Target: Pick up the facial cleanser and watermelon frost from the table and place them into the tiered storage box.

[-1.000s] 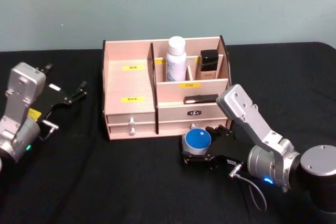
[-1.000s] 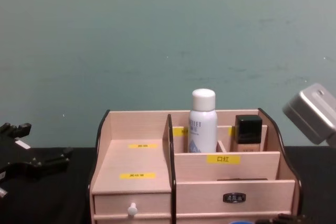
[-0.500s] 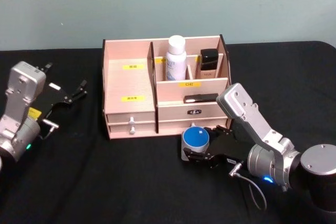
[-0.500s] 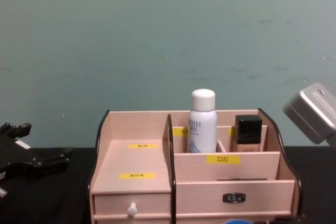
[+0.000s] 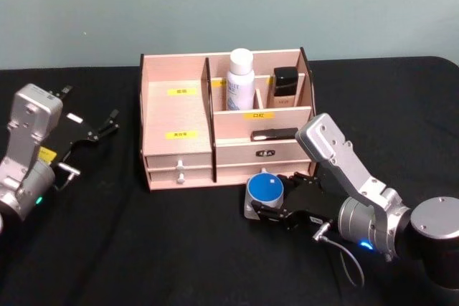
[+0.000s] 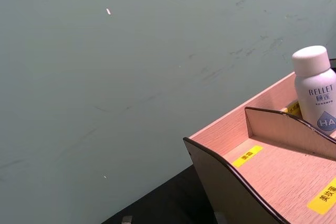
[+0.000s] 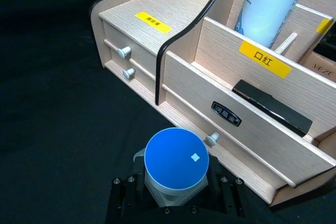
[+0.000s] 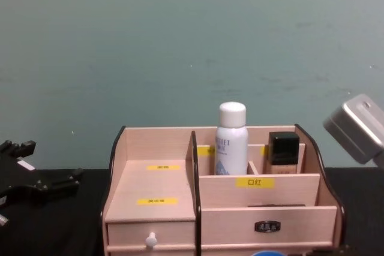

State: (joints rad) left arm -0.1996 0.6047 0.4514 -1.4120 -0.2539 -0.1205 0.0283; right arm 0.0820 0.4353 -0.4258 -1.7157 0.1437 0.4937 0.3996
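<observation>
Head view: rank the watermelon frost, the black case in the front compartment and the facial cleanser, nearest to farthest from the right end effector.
1. watermelon frost: gripped in the right end effector, just in front of the tiered storage box.
2. black case: front compartment, right side of the box.
3. facial cleanser: back row, upright.

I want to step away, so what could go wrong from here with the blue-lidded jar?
The right gripper holds the jar close to the box, so lifting might clip its drawer knob. Placing it at the back might topple the white bottle. The left gripper is parked far left.
</observation>
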